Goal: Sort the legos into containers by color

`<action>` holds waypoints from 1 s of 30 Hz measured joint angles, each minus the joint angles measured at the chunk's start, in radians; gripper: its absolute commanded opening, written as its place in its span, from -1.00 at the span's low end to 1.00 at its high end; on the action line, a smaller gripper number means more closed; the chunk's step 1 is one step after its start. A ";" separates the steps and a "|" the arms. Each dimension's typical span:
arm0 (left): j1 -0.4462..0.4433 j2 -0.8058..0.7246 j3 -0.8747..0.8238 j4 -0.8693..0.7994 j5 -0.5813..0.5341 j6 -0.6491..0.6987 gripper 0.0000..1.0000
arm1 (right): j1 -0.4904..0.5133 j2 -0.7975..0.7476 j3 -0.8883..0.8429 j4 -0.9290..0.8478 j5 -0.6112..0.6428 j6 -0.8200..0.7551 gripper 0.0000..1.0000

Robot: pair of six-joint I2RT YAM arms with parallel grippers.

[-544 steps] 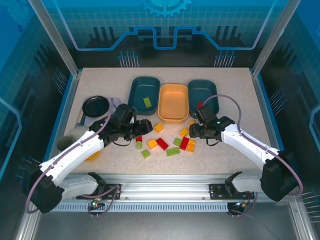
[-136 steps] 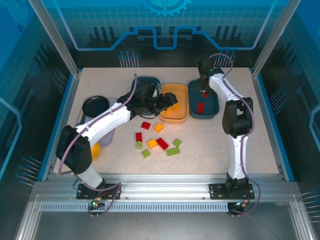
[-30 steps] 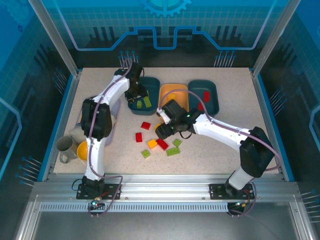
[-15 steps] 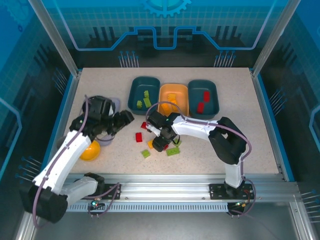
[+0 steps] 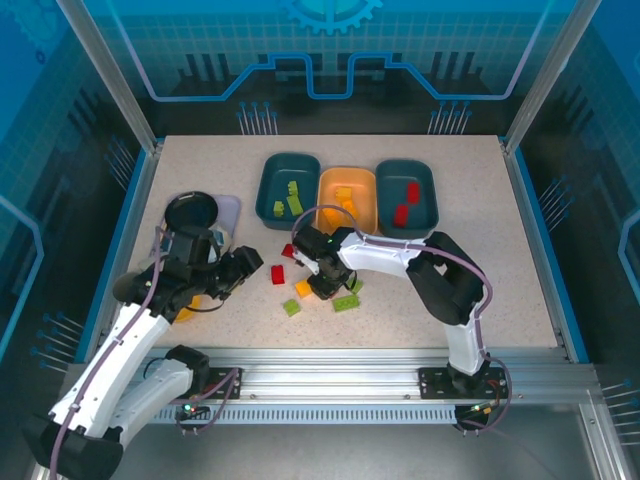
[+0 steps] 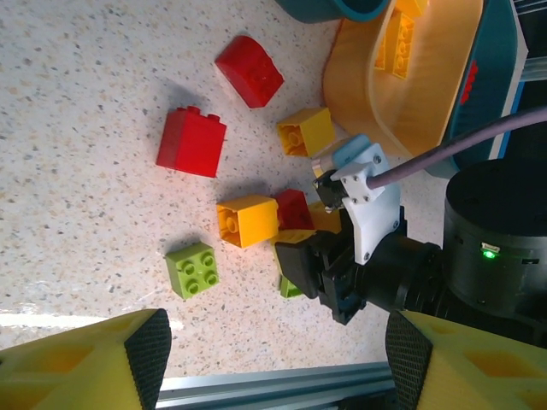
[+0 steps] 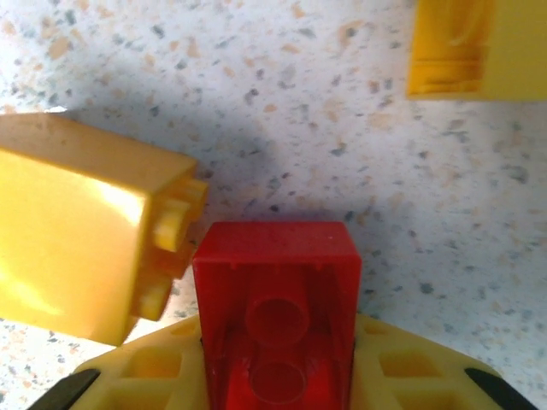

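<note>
Right hand (image 5: 323, 284) is low over the loose pile mid-worktop (image 5: 470, 160), fingers closed on a red lego (image 7: 275, 299). It is a small glossy block, its hollow underside with two round tubes facing the wrist camera. A yellow lego (image 7: 85, 248) lies just beside it, studs toward it. Left hand (image 6: 273, 359) is spread wide and empty, left of the pile. Greens lie in the left teal tray (image 5: 268, 165), yellows in the orange tray (image 5: 348, 172), reds in the right teal tray (image 5: 432, 195).
</note>
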 measured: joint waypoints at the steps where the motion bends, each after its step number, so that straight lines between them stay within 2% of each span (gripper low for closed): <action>1: -0.010 0.006 0.000 0.011 0.001 0.000 0.42 | 0.000 -0.014 -0.001 -0.005 0.014 0.008 -0.44; 4: -0.067 0.060 0.015 0.056 0.003 -0.004 0.42 | -0.014 -0.116 -0.001 -0.034 0.064 0.037 -0.47; 6: -0.118 0.130 0.051 0.089 0.001 -0.004 0.41 | -0.060 -0.223 0.000 -0.051 0.094 0.060 -0.47; 8: -0.167 0.208 0.098 0.132 -0.001 -0.004 0.42 | -0.145 -0.307 0.003 -0.056 0.116 0.078 -0.47; 11: -0.220 0.329 0.173 0.201 -0.002 -0.003 0.42 | -0.338 -0.356 0.031 -0.064 0.158 0.108 -0.46; 15: -0.253 0.480 0.286 0.238 -0.009 0.002 0.41 | -0.559 -0.268 0.096 -0.091 0.183 0.152 -0.46; 18: -0.265 0.568 0.365 0.244 -0.018 0.014 0.40 | -0.646 -0.116 0.197 -0.124 0.180 0.182 -0.45; 22: -0.278 0.637 0.415 0.239 -0.036 0.032 0.40 | -0.680 0.073 0.327 -0.177 0.188 0.215 -0.44; 25: -0.283 0.660 0.417 0.227 -0.045 0.045 0.40 | -0.683 0.160 0.377 -0.209 0.188 0.239 -0.35; 30: -0.290 0.676 0.417 0.190 -0.066 0.050 0.40 | -0.683 0.195 0.388 -0.241 0.182 0.271 0.07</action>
